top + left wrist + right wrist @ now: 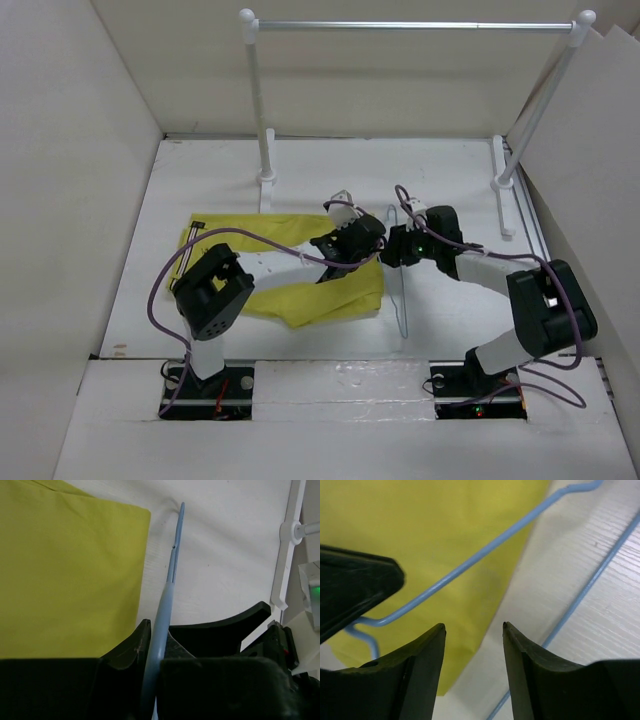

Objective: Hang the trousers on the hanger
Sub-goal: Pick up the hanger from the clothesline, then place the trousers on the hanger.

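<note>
trousers (300, 275) lie flat on the table (450, 170), left of centre, in our overhead view; the hanger (401, 300) sits just beside their right edge, where the left gripper (365, 240) and right gripper (395, 247) meet, with the rail (410, 25) well apart behind. from the left wrist, we see the left gripper clenched on the hanger's thin wire, which runs up between its fingers alongside the cloth's edge. from the right wrist, we see the right gripper released, jaws apart with nothing between them, over the cloth's edge and the blue wire. we judge the fabric soft, light and limp, likely to sag and slide on slick wire; a pinch at a hem or the waistband looks best, with the stiff, springy hanger gripped on its frame.
</note>
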Robot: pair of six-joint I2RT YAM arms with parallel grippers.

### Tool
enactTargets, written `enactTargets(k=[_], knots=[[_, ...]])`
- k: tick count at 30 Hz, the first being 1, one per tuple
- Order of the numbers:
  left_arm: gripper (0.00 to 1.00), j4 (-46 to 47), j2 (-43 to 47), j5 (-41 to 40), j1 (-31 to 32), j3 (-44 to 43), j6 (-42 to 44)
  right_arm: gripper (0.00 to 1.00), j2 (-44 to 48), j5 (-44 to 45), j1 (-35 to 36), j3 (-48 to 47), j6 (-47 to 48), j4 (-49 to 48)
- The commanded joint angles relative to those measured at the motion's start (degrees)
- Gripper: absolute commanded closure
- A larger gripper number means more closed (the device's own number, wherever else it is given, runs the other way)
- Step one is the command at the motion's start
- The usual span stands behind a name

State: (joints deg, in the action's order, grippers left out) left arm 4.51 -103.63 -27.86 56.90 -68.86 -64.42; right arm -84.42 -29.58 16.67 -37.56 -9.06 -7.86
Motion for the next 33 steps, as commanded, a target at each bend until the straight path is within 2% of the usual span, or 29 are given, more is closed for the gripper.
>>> enactTargets(k=[1,6,8,9,10,13,16,19,20,22,23,25,28,33], knots=[[1.0,-2.23,-0.87,-1.85,-0.04,1.36,0.61,0.44,-1.62,4.79,0.74,1.17,-2.19,-8.13],[1.0,-2.23,-1.22,-2.73,-0.04,2.41,1.05,0.42,-7.24,4.71,2.75,2.23,-4.12,-11.21],[1.0,-1.44,-1.39,-2.82,-0.04,2.94,2.28,0.47,-8.03,3.75,3.72,3.98,-5.7,-14.62],[1.0,-1.96,-1.48,-3.43,-0.04,2.86,2.28,0.52,-8.82,3.05,4.51,4.42,-7.1,-15.51],[1.0,-2.4,-1.66,-3.69,-0.04,2.77,2.37,0.71,-9.26,1.21,4.52,5.04,-7.63,-16.39],[1.0,-2.67,-1.4,-4.4,-0.04,3.12,2.9,1.0,-9.19,-2.75,3.99,6.79,-10.35,-20.7],[1.0,-2.93,-0.87,-5.01,-1.26,3.38,4.56,1.0,-4.37,-5.47,-1.09,9.35,-11.68,-22.38],[1.0,-4.07,-0.17,-5.45,-2.49,3.56,6.93,1.0,1.77,-7.59,-7.25,6.9,-8.09,-15.02],[1.0,-4.42,0.27,-5.45,-2.5,3.91,7.55,1.0,3.02,-7.86,-8.57,5.93,-6.77,-9.6],[1.0,-4.34,0.63,-7.21,-2.5,4.17,8.52,1.0,5.66,-9.08,-11.91,3.12,-3.88,-4.91],[1.0,-7.04,1.41,-7.82,-3.11,4.26,9.22,1.0,8.89,-10.22,-15.14,1.28,-1.51,0.68],[1.0,-6.02,1.94,-8.0,-3.72,4.96,10.27,1.0,11.02,-11.02,-16.39,1.09,-1.23,3.26],[1.0,-6.61,2.47,-9.31,-3.73,5.32,14.14,1.0,14.1,-13.3,-22.28,1.61,-1.75,4.6],[1.0,-9.7,5.28,-11.69,-5.04,7.94,14.85,1.0,14.2,-11.9,-30.27,0.12,0.01,7.51]])
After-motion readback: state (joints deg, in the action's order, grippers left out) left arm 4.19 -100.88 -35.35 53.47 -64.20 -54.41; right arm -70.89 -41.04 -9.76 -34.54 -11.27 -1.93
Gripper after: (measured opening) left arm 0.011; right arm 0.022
